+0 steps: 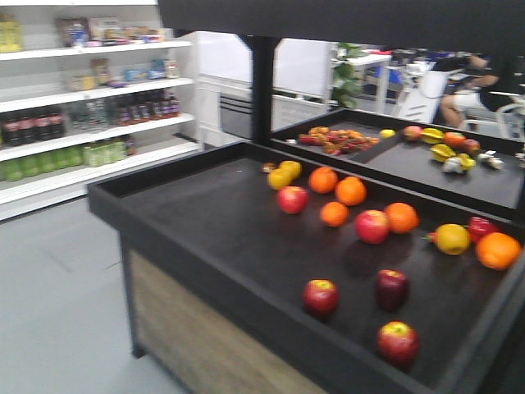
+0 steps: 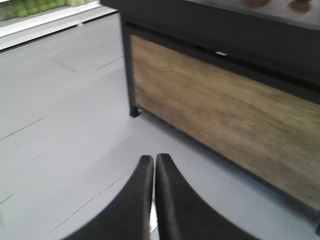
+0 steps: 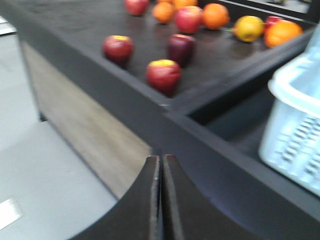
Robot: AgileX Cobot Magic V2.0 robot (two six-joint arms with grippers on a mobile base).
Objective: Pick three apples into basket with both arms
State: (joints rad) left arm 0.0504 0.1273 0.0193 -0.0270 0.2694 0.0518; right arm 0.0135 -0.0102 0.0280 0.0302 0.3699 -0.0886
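Front view first, and it is soft all over. The black rimmed display table (image 1: pixel 205 238) fills the picture, with its right end cut off by the frame. Five glossy red apples (image 1: pixel 321 297) lie on it: three near the table's front rim and two further back among the round oranges (image 1: pixel 350 190). By the table's right end, a red thing beside a yellow fruit (image 1: pixel 452 239) is too blurred to name. White shelves of bottles (image 1: pixel 82 123) stand beyond the table's left end.

Over to the left wrist view. The left gripper (image 2: pixel 154 161) hangs low over the grey floor (image 2: pixel 60 125), below the table top. Its two black fingers are pressed together with nothing between them, and the tips point toward the table's wood-grain side panel (image 2: pixel 225 120). Two reddish smudges sit on the table at the top edge of the frame; I cannot tell what they are.

Now the right wrist view. The right gripper (image 3: pixel 161 159) is also closed and empty, fingers touching, just outside the table's front rim near its corner. Three of the apples lie just inside that rim, well apart from the fingers. Only this view shows the pale blue slotted plastic basket (image 3: pixel 295 125). It stands in a separate black recess beside the table's right rim. The frame cuts it off, and its inside is hidden.
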